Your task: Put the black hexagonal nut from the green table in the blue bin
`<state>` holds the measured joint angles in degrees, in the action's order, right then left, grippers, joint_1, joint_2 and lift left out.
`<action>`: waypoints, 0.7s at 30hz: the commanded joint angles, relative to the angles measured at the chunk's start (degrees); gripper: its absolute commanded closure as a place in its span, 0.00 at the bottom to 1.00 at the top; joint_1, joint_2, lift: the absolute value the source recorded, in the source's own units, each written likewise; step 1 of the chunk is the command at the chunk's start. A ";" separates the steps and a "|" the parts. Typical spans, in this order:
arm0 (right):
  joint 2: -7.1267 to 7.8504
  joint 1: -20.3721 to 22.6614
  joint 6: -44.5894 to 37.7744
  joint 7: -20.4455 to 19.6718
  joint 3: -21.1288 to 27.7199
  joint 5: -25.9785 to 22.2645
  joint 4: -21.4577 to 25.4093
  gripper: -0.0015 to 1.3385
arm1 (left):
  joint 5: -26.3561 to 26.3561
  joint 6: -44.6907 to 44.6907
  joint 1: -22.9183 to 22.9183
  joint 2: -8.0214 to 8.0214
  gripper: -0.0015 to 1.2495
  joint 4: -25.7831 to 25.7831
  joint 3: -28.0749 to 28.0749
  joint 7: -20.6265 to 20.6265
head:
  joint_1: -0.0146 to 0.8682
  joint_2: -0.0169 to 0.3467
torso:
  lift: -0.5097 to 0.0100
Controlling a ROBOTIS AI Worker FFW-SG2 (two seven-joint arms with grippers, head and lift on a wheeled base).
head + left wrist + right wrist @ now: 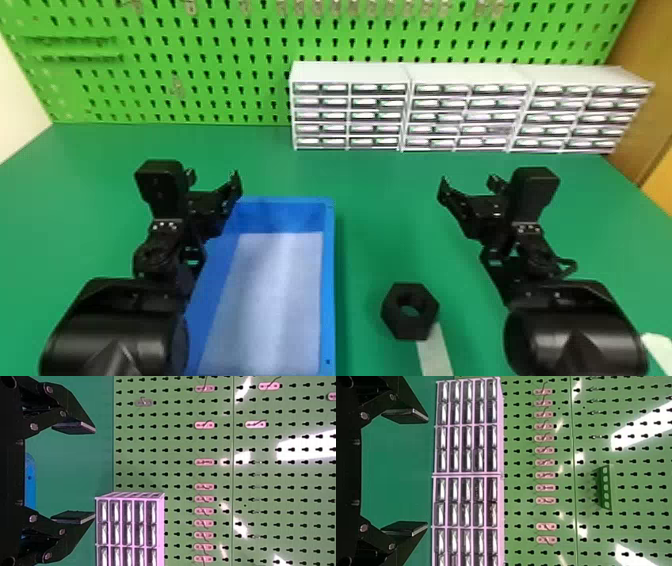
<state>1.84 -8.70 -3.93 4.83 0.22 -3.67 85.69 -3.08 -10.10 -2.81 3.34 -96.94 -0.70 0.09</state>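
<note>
While the left gripper (94, 472) and the right gripper (427, 472) are wide open and empty, the near nut (410, 327) may slip if pinched off-centre.

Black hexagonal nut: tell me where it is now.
In the head view, the black hexagonal nut lies on the green table, between the blue bin and the right arm, at the far end of a pale strip.

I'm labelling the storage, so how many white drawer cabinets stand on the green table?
3, side by side in front of the green pegboard: the left cabinet, the middle cabinet and the right cabinet. None looks hidden.
</note>
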 commanded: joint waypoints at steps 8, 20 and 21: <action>0.01 0.00 -0.03 0.00 -0.04 -0.02 0.00 0.25 | 0.00 0.00 -0.09 0.00 0.39 0.00 -0.01 0.00 | 0.79 0.19 | 0.80; -0.08 0.00 -0.03 0.00 0.22 -0.11 0.00 0.25 | -0.09 0.00 -0.09 0.00 0.39 0.00 0.08 0.00 | 0.79 0.19 | 0.80; -0.08 0.00 -0.03 0.00 0.31 -0.11 0.00 0.25 | -0.09 0.00 -0.09 0.00 0.39 0.00 0.08 0.00 | 0.79 0.19 | 0.80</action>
<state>1.79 -8.78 -3.93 4.83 0.39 -3.77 85.69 -3.14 -10.10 -2.91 3.34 -96.94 -0.62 0.09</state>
